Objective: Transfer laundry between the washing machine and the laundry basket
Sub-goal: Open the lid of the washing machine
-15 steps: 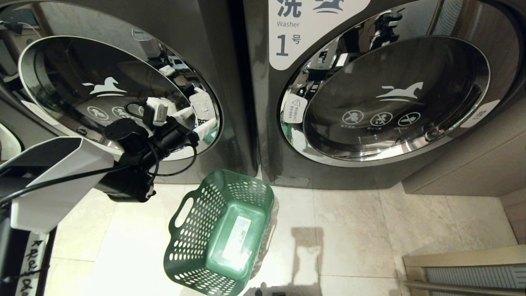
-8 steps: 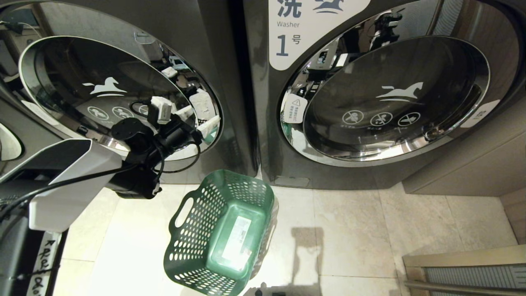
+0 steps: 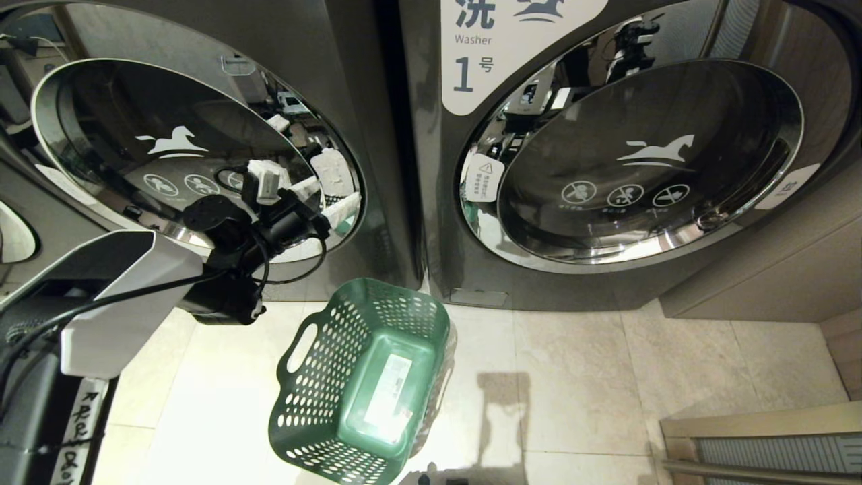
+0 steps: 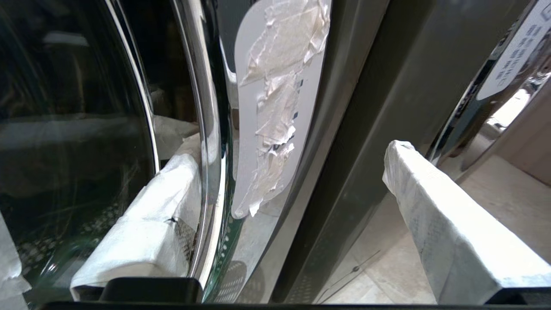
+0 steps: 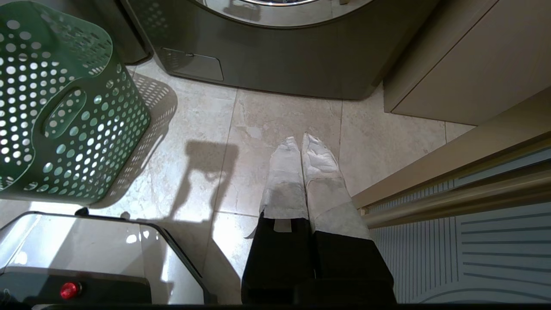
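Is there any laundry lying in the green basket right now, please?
No, the head view shows the basket holding only the white sticker on its bare base.

On the right-hand washer (image 3: 606, 135), a white label (image 3: 498, 47) is printed with the character "洗", a horse logo, the word "Washer" and the number "1号". A white horse logo (image 3: 656, 149) is shown on that machine's glass door above three round prohibition signs (image 3: 623, 194), and a small warning-triangle sticker (image 3: 481, 176) with unreadable small print is fixed at the door's rim. The same horse logo (image 3: 172, 143) and round signs are seen on the door of the washing machine (image 3: 195, 148) on the left, a white sticker (image 3: 390, 387) with illegible print lies on the base of the laundry basket (image 3: 316, 377), and a tape-covered white label (image 4: 275, 107) in the left wrist view cannot be read.
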